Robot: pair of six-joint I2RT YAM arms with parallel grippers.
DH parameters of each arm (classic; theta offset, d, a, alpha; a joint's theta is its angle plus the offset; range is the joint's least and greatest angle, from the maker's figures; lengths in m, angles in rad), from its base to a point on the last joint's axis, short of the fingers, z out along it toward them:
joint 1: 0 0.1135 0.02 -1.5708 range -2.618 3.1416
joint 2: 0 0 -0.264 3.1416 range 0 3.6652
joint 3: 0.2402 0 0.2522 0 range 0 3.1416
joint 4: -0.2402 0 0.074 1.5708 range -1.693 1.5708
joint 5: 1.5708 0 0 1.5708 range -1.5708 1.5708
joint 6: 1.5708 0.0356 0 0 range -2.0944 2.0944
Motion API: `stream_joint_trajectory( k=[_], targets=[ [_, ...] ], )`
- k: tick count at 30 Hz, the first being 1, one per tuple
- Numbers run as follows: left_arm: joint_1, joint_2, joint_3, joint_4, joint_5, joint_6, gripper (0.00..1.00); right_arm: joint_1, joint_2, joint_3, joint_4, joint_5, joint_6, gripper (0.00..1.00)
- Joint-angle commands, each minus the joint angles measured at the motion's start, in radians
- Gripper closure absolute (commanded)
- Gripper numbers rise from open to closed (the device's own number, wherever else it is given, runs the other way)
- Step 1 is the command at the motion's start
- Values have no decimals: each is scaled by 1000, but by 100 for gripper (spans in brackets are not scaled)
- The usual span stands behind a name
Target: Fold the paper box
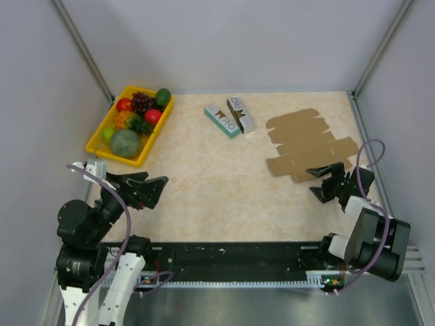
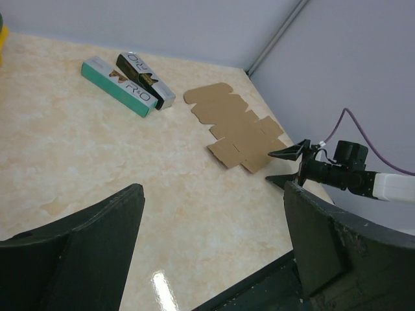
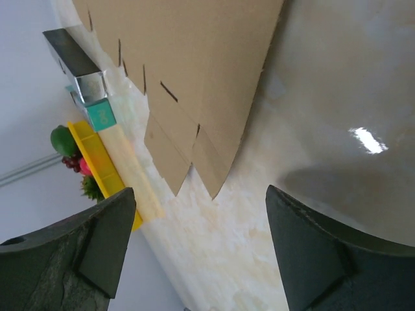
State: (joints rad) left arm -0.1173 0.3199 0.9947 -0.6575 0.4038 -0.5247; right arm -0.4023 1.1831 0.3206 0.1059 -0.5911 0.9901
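Two arms stood at the near edge of the desk [image 1: 217, 183], and neither had hold of anything. The paper box [image 1: 307, 145] lay as a flat, unfolded brown die-cut sheet on the far right part of the desk, its flaps and tabs spread out and its slits plain to see in the right wrist view [image 3: 194, 65]. The right end effector [image 1: 311, 182] was just beside the sheet's near edge, its fingers spread wide and pointing left and far. From its own camera [image 3: 200, 194] the two dark fingers framed the sheet's near tabs without closing on them. Whether a fingertip brushed the cardboard could not be told. The left wrist view showed the same open jaws [image 2: 269, 166] close to the sheet's near corner [image 2: 237, 126]. The left end effector [image 1: 156, 180] was on the near left side, well apart from the paper box, raised above the bare desk with its fingers wide apart and empty [image 2: 212, 194]. Toward the far middle of the desk lay a teal box [image 1: 222, 120] and a black-and-silver box [image 1: 240, 113], touching each other, to the left of the sheet. A yellow tray [image 1: 114, 157] filled with fruit [image 1: 126, 142] sat at the far left.
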Motion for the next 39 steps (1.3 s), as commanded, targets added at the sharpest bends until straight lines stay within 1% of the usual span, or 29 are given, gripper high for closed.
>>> stream_joint_trajectory(
  k=[1,4,7,9,10,11,12,13,14,15,16,19,21,22,24,26,27,28,30,31,32,33,34,35,36,37,38,39],
  targets=[
    [4,-18,-2,53,24,-14,8,-12,59,-25,202,20,65,22],
    [4,-18,-5,56,29,-20,8,-12,108,-28,244,30,73,25],
    [4,-15,-17,68,38,-31,9,-12,162,-37,288,28,78,31],
    [4,-16,-27,75,50,-43,10,-12,211,-61,379,7,99,36],
    [4,-16,-39,87,56,-46,10,-12,232,-70,426,-4,110,42],
    [2,-15,-47,94,70,-57,10,-12,251,-90,507,-25,133,44],
    [4,-16,-66,102,78,-63,11,-12,269,-100,555,-36,142,46],
    [4,-19,-76,111,90,-72,11,-13,309,-110,590,-44,154,50],
    [4,-19,-86,128,99,-89,11,-13,326,-114,613,-55,159,51],
    [4,-19,-96,137,119,-98,12,-13,348,-117,680,-61,165,53],
    [4,-19,-111,144,124,-104,12,-13,383,-127,708,-65,174,57],
    [4,-21,-133,164,133,-127,13,-13,430,-156,859,-67,192,60],
    [4,-21,-136,167,136,-130,14,-13,472,-166,929,-53,197,63],
    [4,-18,-136,165,141,-132,14,-13,487,-164,943,-52,196,66],
    [4,-15,-130,165,144,-129,14,-13,532,-160,969,-36,196,66],
    [4,-12,-126,164,147,-127,14,-13,570,-161,1038,-23,200,69],
    [4,-10,-120,160,148,-126,14,-15,578,-158,1043,-18,197,71],
    [4,-8,-119,159,150,-124,14,-13,588,-147,1054,-19,193,76],
    [4,-4,-113,157,150,-121,15,-13,604,-143,1089,-30,200,81],
    [4,-4,-111,156,153,-121,15,-13,596,-140,1085,-35,202,86],
    [4,-1,-110,154,156,-120,15,-13,580,-138,1068,-33,199,89],
    [4,1,-110,156,155,-117,15,-13,520,-134,1031,-32,188,95],
    [4,2,-108,153,155,-116,15,-15,482,-111,982,-32,145,97],
    [4,4,-108,153,155,-115,15,-13,439,-92,798,-24,112,100],
    [2,4,-108,154,156,-113,15,-13,315,-68,685,-13,73,100],
    [4,5,-108,153,156,-113,15,-13,252,-11,570,28,-29,100],
    [4,5,-108,153,156,-113,15,-12,174,26,291,62,-85,100],
    [4,7,-111,154,155,-113,16,-10,106,66,178,103,-137,100]
  ],
)
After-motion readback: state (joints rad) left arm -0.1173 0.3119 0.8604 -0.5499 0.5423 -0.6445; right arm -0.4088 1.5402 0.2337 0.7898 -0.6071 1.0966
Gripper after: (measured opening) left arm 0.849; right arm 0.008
